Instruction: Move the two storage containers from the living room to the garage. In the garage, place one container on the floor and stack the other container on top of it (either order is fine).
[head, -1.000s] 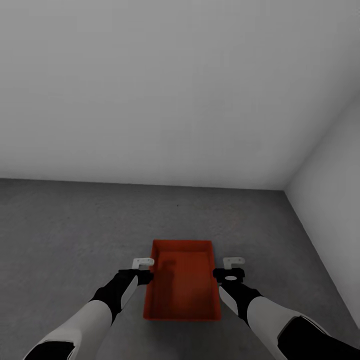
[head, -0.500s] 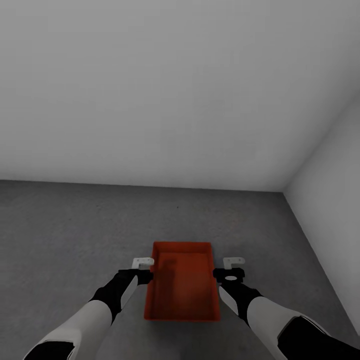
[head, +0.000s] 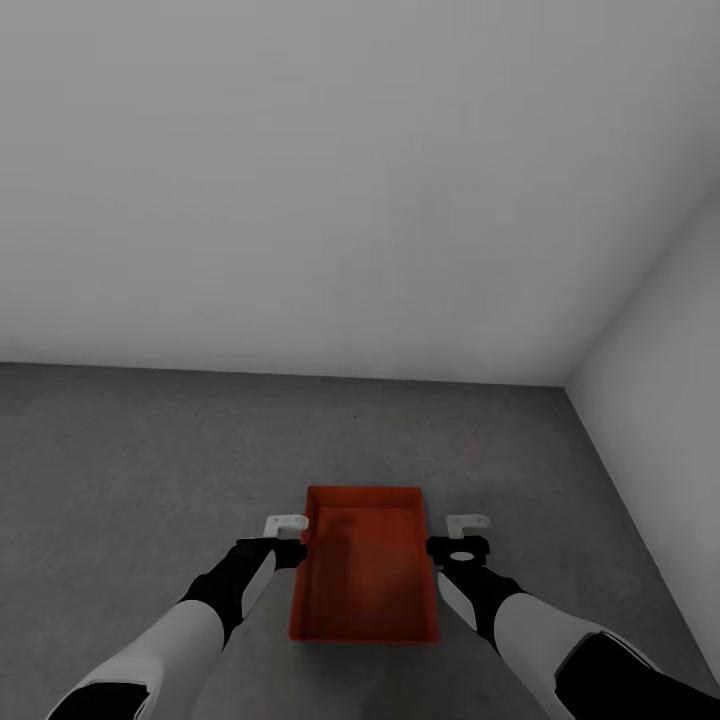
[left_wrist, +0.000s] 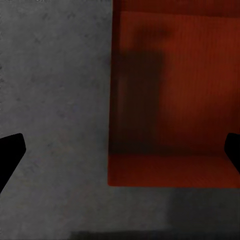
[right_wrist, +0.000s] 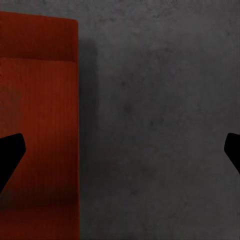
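One orange bin (head: 365, 575), lower centre, rests on the garage floor (head: 150, 450); left gripper (head: 287, 535) and right gripper (head: 465, 533) flank it, fingers spread, empty. Stacking apparently remains.

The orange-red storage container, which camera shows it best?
The head view: the whole storage container sits on the grey concrete floor between both grippers. The left wrist view shows one end of it; the right wrist view shows just one side strip.

A bare garage corner: plain white walls (head: 350, 180) meeting at the right, mottled dark-grey concrete floor (head: 150, 450) running up to them, unfurnished but for one orange-red bin (head: 365, 570) on the concrete.
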